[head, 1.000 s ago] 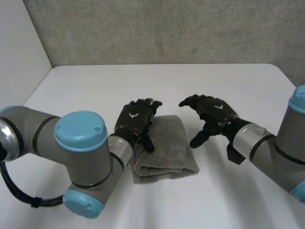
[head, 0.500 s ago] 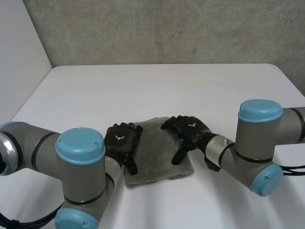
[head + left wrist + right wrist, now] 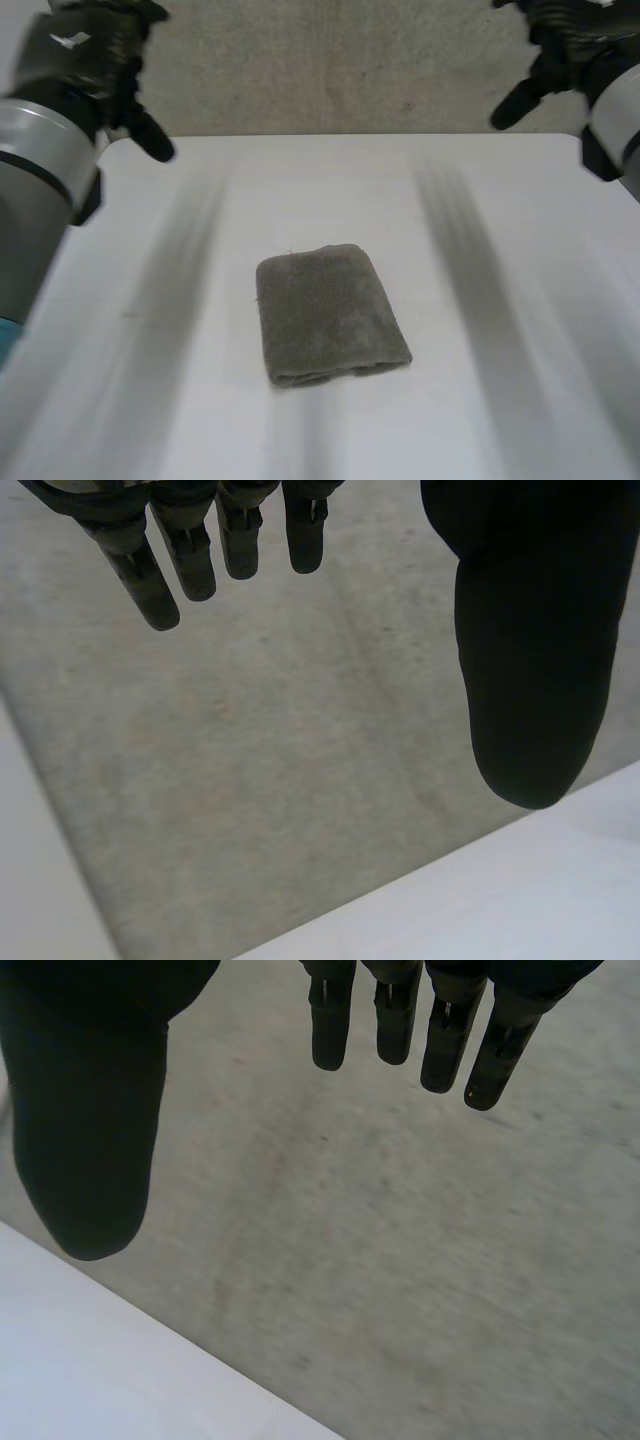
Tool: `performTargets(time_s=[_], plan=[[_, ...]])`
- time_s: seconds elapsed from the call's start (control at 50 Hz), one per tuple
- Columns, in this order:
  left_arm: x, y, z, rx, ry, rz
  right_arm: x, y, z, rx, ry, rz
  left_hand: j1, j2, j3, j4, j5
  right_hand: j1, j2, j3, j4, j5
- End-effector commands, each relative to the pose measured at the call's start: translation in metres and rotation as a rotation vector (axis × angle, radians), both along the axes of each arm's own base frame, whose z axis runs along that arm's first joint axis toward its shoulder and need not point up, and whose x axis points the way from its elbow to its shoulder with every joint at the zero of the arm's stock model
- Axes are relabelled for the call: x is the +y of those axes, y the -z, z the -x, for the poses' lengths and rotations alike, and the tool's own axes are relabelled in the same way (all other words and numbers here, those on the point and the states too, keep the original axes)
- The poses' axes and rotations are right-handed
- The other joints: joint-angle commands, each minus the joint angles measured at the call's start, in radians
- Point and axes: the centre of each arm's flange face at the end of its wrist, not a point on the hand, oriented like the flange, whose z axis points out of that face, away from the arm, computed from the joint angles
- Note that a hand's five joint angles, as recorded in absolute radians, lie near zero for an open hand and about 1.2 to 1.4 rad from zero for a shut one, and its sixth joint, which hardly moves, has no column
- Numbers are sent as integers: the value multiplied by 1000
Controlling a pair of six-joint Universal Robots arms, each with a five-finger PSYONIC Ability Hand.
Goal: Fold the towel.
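White table (image 3: 320, 180); grey concrete wall (image 3: 330, 70) behind; white side wall (image 3: 40, 160).

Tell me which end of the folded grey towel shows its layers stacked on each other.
The end of the towel closest to the head camera. A dark seam runs along it and splits it into stacked layers. The opposite, far end looks smooth and rounded.

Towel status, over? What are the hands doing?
Left hand open, raised. Right hand open, raised. Towel folded, lying on table, untouched. Nothing in the way.
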Motion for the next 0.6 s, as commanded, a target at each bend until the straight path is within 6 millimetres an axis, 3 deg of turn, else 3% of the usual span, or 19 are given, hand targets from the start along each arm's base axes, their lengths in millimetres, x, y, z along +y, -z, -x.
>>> performTargets(time_s=[0.02,0.6], plan=[[2,-13,-22,-23,-57,-48,-7,-2,15,18,74,-42,-4,10,9,7,-28,-80,-79,-43,-60,-63],[12,8,-14,-68,33,-117,2,8,12,37,45,-72,-4,10,9,7,-28,-80,-79,-43,-60,-63]])
